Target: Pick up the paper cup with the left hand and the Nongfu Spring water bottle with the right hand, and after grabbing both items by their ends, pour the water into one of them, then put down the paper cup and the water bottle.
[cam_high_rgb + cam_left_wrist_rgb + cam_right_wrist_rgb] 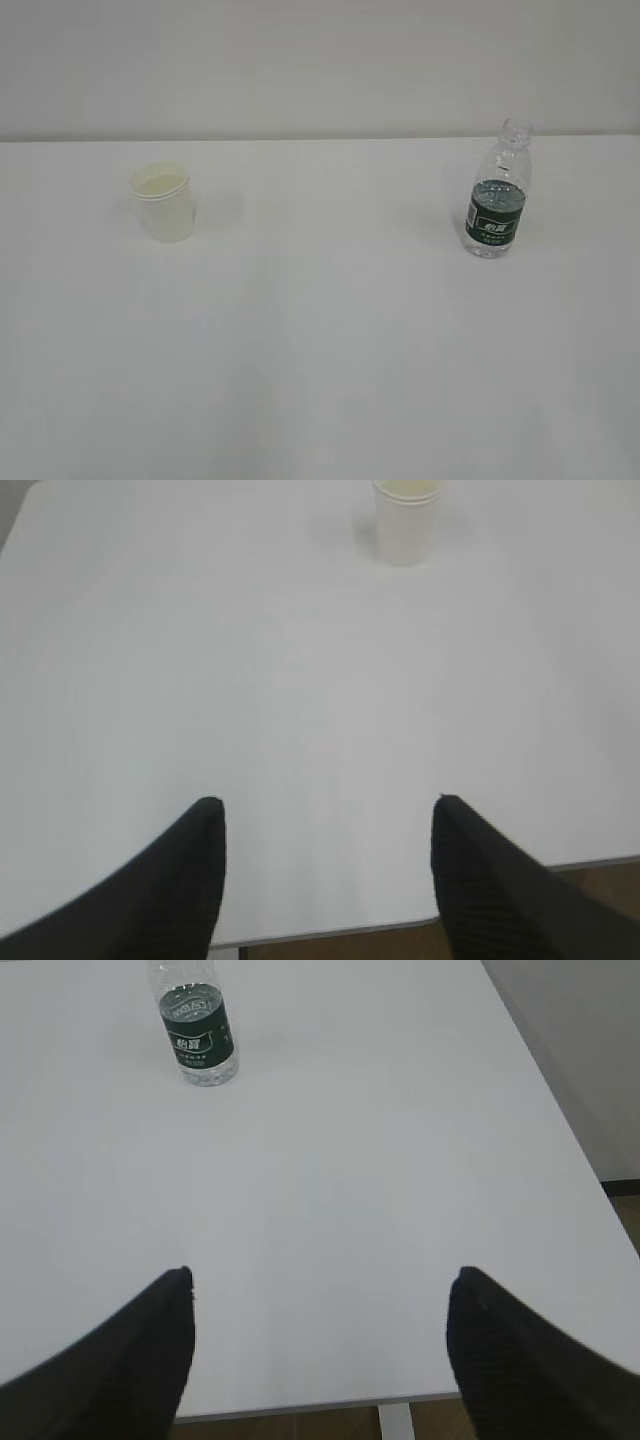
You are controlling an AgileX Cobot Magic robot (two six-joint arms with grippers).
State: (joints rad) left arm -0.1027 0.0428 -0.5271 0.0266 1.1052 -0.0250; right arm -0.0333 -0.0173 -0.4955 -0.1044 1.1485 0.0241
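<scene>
Both claws hang spread and empty over the near edge of the white counter (320, 360): left claw (328, 810), right claw (320, 1282). Toward the far edge stand the paper cup (164, 202), left, and the uncapped C'estbon water bottle (497, 192), right, well apart.

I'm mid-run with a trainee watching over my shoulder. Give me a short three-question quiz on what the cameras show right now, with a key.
1. True or false: the paper cup stands upright on the table.
2. Multiple choice: the C'estbon water bottle is (A) lying on its side, (B) standing with no cap on, (C) held in a gripper.
3. Short answer: how do the left gripper and right gripper stand, and is either touching anything?

Key
1. True.
2. B.
3. Both stand open and empty, above the near table edge; the cup and the bottle are far ahead of them, untouched.
</scene>
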